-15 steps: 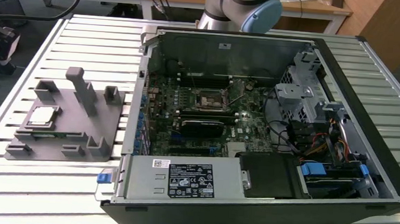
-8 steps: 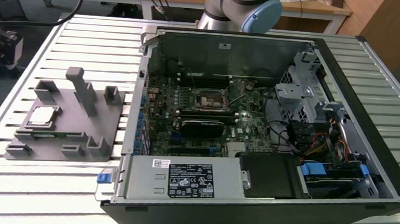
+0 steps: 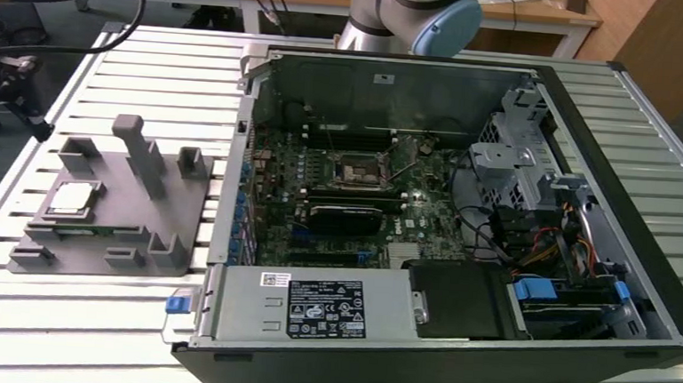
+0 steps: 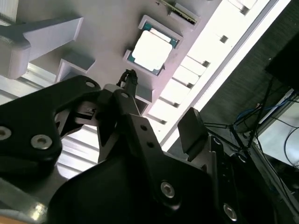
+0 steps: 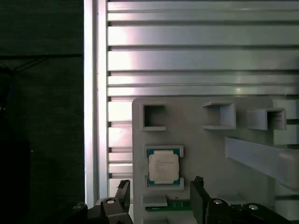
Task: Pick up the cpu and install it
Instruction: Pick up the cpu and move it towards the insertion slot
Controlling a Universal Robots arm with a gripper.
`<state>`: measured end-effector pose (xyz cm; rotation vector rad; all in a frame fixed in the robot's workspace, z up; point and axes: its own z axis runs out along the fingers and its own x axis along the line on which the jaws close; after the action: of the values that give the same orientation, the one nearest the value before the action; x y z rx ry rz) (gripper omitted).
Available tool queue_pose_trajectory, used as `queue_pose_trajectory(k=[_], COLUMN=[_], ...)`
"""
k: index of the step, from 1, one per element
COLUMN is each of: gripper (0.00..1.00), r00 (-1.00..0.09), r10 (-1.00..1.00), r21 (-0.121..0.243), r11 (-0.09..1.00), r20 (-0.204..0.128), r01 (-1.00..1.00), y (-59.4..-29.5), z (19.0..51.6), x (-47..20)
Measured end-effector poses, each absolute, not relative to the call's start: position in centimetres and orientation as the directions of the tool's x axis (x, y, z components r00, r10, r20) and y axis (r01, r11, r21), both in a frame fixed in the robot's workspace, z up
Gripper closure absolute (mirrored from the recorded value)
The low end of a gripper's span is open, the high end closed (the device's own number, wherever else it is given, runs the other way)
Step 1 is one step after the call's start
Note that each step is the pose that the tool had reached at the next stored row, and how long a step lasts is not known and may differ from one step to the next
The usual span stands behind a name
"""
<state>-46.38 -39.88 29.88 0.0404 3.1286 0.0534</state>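
Cpu [image 3: 71, 196] location: it lies flat in a square pocket of the grey fixture [image 3: 126, 218], at the exterior view's left, silvery top facing up. Both wrist views show the same chip [image 4: 152, 50] [image 5: 163, 168] in its pocket, with a green edge showing round the metal top. It is not yet lifted and not yet installed.

Fixture: it rests on the slatted metal table [image 3: 147, 64], beside the open case [image 3: 622, 262] and just apart from it. Several upright posts and small open boxes rise from its base.

Hand [image 5: 160, 187]: it is part open and holds nothing. In the first wrist view its two dark fingers [image 5: 200, 200] stand one to each side of the cpu, and no contact with chip or fixture is seen. The second wrist view shows the hand [image 4: 161, 100] near the cpu, with a gap between them.

Case: it lies on its side at centre frame of the exterior view, with the board exposed. The socket [image 3: 355, 168], a dark square in a metal frame, sits mid-board, well apart from the cpu.

Arm [image 3: 406, 8]: a segment shows at top centre of the exterior view, behind the case.
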Motion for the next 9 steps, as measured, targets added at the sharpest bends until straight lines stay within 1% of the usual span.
queue_pose_trajectory(k=[1,2,9], gripper=[0.42,0.36,0.36], r00=[-1.000,-1.000,-1.000], r10=[0.014,0.004,-0.021], r21=[0.034,0.034,0.036], r11=[0.999,0.999,0.999], r20=[-0.012,-0.012,-0.012], r01=[0.014,0.003,-0.021], y=[-39.88,-39.88,-40.21], z=[29.75,29.62,28.94], x=[-46.38,-46.38,-46.39])
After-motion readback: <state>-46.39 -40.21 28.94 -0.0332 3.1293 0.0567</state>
